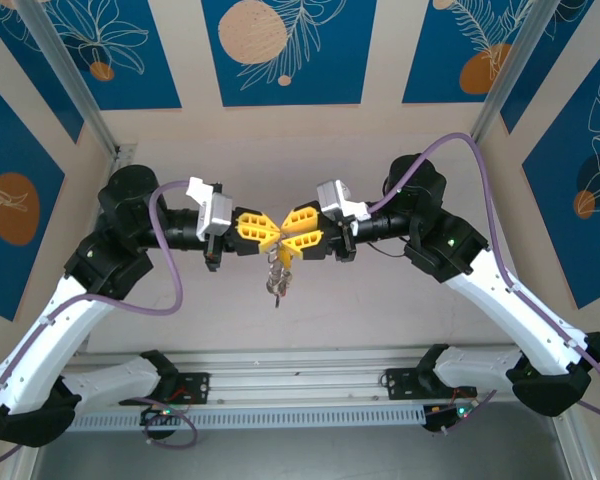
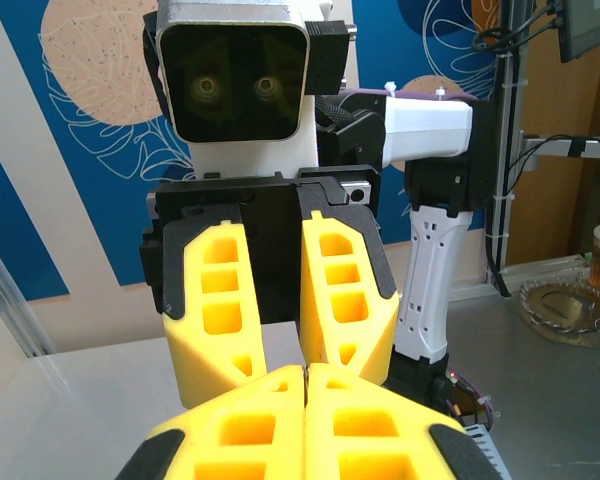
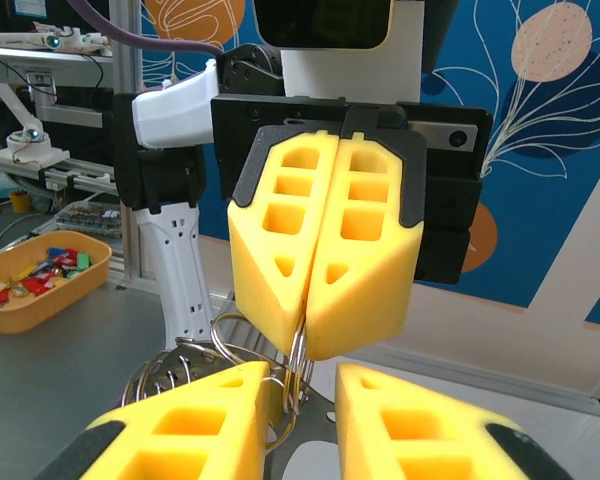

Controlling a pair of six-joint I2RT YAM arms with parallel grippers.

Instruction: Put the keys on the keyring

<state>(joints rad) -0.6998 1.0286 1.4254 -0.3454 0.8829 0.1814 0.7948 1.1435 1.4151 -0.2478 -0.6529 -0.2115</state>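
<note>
Orange bowl [image 3: 42, 312] of coloured tagged keys [image 3: 38, 273], keyring [image 3: 298, 360] pinched in left fingers [image 3: 275, 250]

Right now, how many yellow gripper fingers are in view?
4: two on the left gripper, shut on the keyring; two on the right gripper, spread apart, facing them above the hanging keys.

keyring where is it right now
In the right wrist view the keyring hangs mid-air, pinched in the left gripper, facing the right gripper; keys dangle below.

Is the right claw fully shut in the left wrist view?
No, a wide dark gap splits the right claw.
</note>
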